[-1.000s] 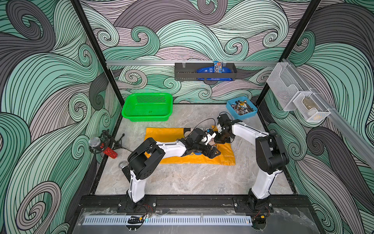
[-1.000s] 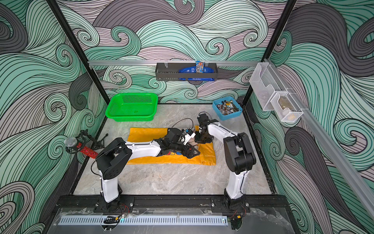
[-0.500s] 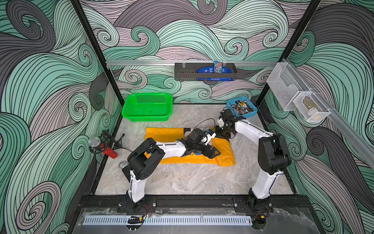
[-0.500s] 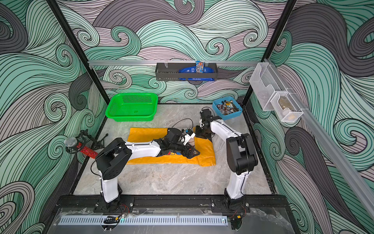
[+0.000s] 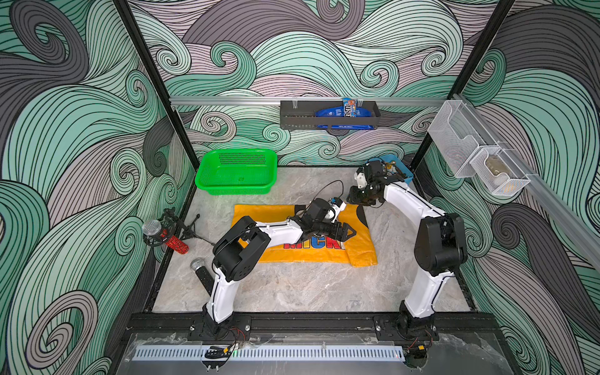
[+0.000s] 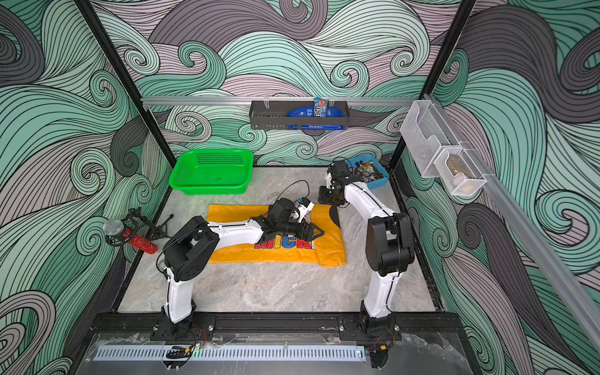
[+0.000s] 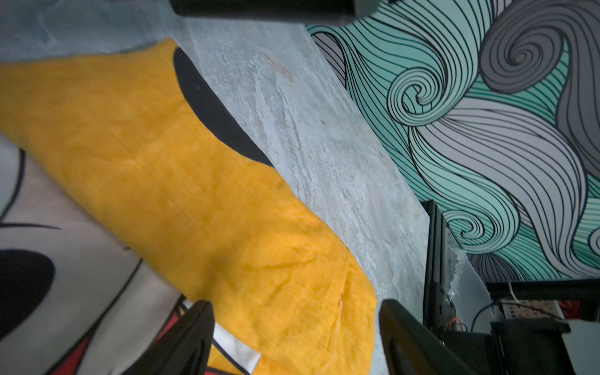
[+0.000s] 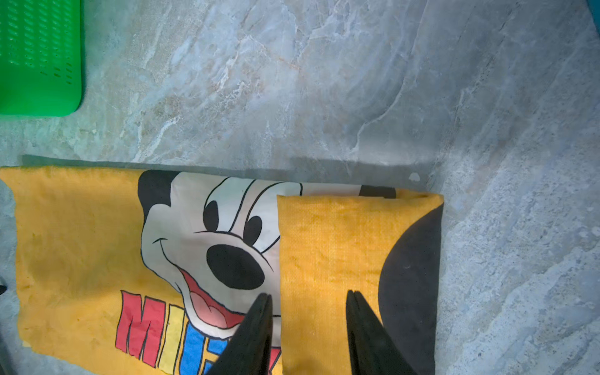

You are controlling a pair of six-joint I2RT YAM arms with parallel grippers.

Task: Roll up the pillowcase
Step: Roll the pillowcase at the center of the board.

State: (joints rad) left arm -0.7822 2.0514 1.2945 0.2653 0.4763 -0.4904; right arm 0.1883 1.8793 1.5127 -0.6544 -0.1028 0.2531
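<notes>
Fingers of the left gripper (image 5: 344, 232) hang spread and empty over the mustard-yellow cartoon-print cloth pillowcase (image 5: 302, 251), which lies flat on the grey marble tabletop (image 5: 292, 289) in both top views, one end folded over; the right gripper (image 5: 355, 195) hovers at the far edge. Left wrist view: both fingers (image 7: 191, 337) straddle the folded end, gripping nothing. Right wrist view: fingers (image 8: 256, 328) stand partly apart and empty above the fold edge. Rolling well likely requires both grippers pinching the fold evenly, turning it tightly and squarely.
</notes>
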